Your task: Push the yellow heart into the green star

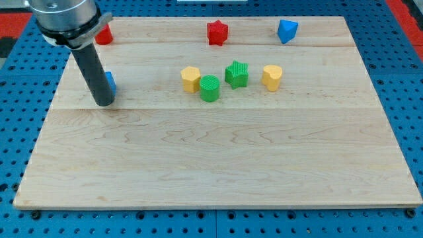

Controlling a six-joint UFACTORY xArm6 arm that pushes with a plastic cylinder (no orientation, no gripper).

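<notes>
Tip (104,102) down on the wooden board (218,165) at the view's left, touching no block that can be made out.

Just behind the rod, a half-hidden blue block (110,81); further up, a red block (104,34). Well to the right: yellow hexagon (190,79), green cylinder (209,88), green star (236,74), yellow heart (271,77) near the star but apart. At top, red star (217,32), blue block (287,30). Two of each colour, eight in all.
</notes>
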